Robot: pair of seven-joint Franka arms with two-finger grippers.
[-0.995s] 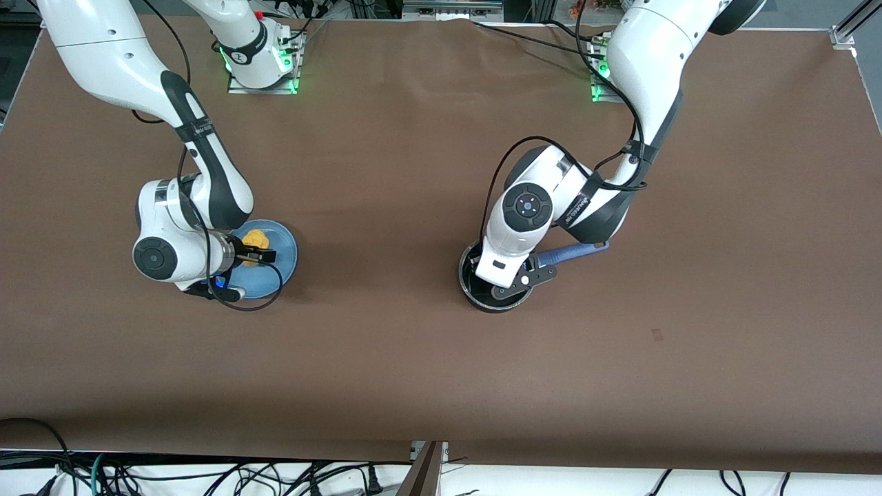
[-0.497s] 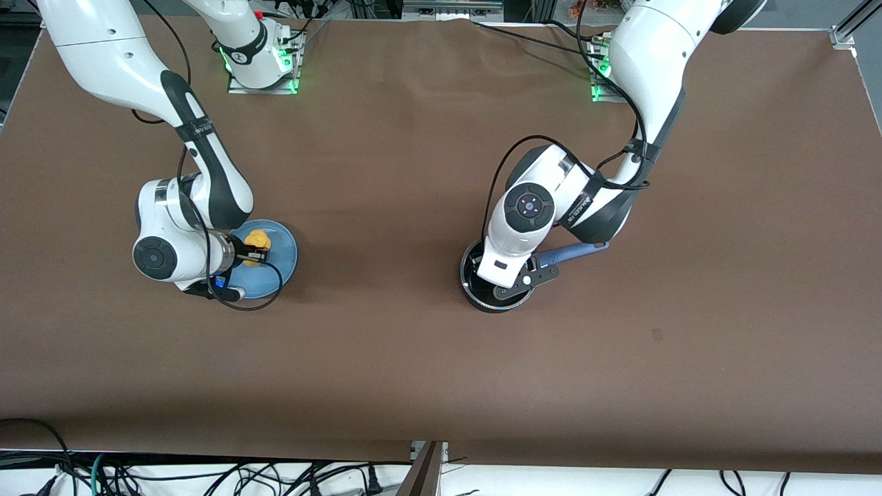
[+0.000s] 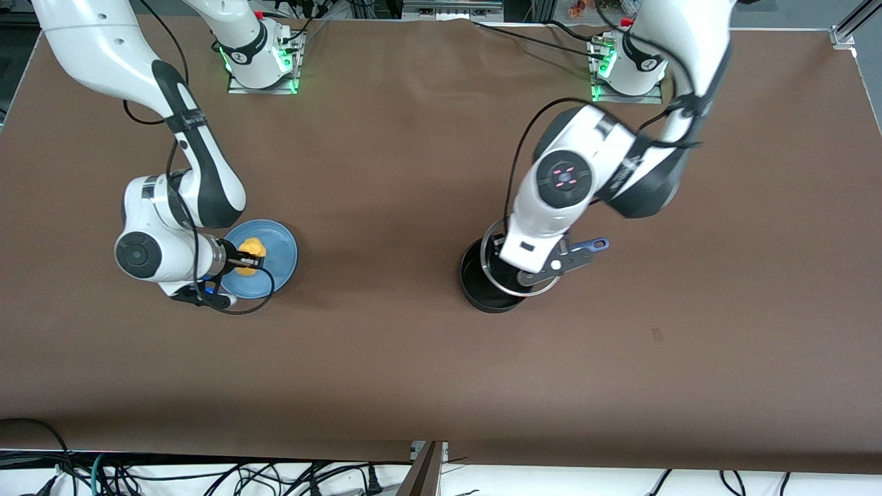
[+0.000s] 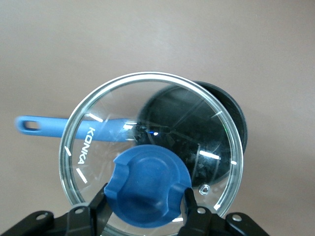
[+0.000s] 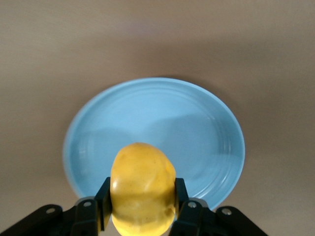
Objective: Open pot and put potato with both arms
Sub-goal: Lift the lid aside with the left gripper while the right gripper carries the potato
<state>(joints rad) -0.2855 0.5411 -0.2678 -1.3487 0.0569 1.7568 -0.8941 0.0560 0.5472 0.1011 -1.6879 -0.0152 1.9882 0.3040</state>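
We hold glass lid by blue knob in left gripper, raised over saucepan, offset toward its 2 o'clock. Right gripper pinches potato above blue plate. Lid-off step in hand; next, we judge: swing lid clear, carry potato to open pot.

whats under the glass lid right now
The lid, lifted by the left gripper on its blue knob, hangs over the open pot and its blue handle. The pot's inside looks dark; the knob hides part.
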